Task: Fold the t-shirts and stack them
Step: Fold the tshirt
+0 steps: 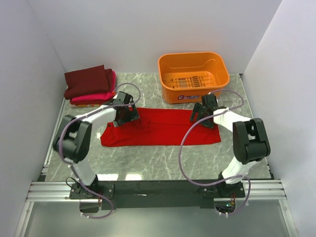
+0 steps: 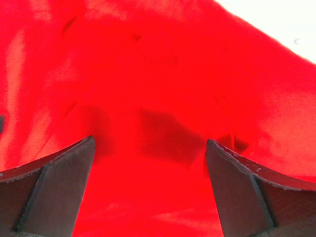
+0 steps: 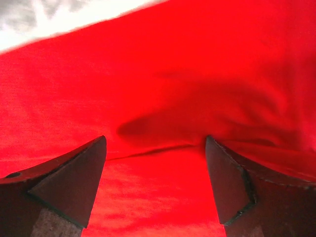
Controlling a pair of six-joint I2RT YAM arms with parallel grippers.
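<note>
Left fingers (image 2: pixel 54 187) and right fingers (image 3: pixel 64 187) gape wide, low over the red t-shirt (image 1: pixel 158 131). Both arms reach forward, elbows bent.

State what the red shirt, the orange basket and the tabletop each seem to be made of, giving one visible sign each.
The red shirt: soft matte cloth; it creases and lies limp. The orange basket: probably moulded plastic, smooth, slightly glossy, slotted floor. The tabletop: grey veined marble look, reflecting light; real stone or laminate, cannot tell.
</note>
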